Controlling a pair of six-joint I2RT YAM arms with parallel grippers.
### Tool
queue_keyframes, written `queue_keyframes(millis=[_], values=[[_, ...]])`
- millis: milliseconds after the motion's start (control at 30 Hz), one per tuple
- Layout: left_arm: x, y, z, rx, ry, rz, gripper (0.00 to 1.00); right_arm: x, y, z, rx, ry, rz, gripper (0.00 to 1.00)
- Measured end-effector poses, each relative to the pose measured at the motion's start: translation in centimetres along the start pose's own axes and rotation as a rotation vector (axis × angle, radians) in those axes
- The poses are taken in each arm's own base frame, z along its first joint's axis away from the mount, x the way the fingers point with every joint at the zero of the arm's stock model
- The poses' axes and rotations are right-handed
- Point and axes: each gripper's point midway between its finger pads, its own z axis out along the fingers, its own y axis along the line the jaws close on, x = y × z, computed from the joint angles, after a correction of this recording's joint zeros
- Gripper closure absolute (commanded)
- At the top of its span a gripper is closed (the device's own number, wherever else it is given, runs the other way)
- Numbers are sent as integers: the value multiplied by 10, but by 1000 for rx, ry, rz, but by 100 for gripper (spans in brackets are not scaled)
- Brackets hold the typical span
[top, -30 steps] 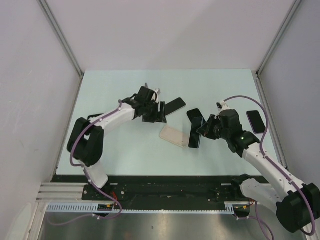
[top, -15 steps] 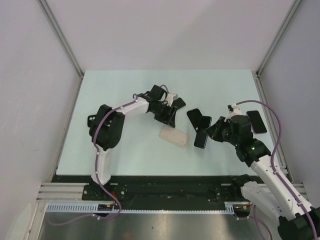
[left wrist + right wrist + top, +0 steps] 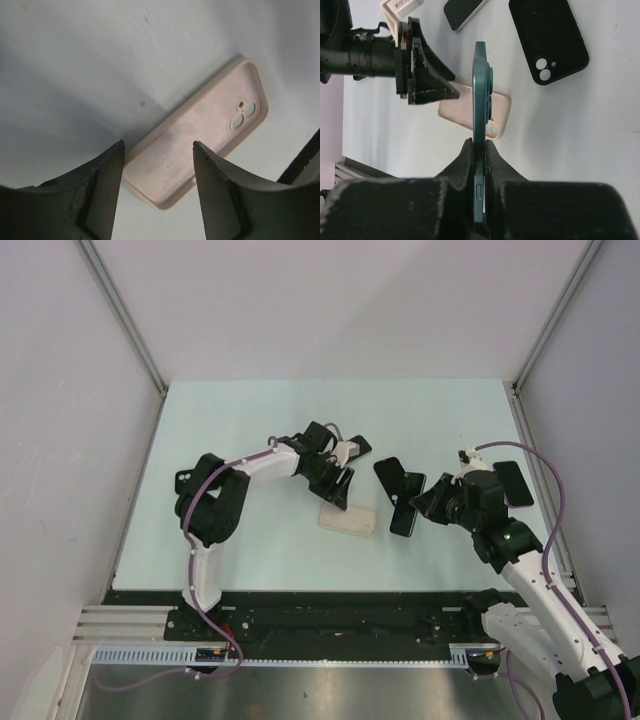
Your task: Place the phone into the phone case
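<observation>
The right claw (image 3: 480, 146) clamps the teal phone (image 3: 480, 90) across its two faces, edge-up above the surface (image 3: 230, 430), just beside the pink phone case (image 3: 200, 130). Rigid, glassy, probably slick, so a firm grip near the end suits. The left claw (image 3: 157, 147) hangs open over the case's end; lying cavity-up, it looks soft and bendy, best pinned at the rim

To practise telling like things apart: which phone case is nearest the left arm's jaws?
The pink case, seen between those jaws; the black case lies apart from them.
</observation>
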Motion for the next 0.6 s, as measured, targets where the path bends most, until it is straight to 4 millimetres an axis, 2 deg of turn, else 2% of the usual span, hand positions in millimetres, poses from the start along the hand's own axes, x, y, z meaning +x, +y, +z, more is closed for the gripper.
queue_keyframes(millis=[133, 333, 600], values=[[26, -12, -7, 3, 67, -6, 41, 6, -3, 4, 2, 20, 10, 100], [44, -22, -8, -23, 109, 21, 50, 6, -1, 5, -9, 21, 24, 100], [52, -21, -4, -111, 121, 69, 79, 8, 1, 3, -25, 20, 34, 100]])
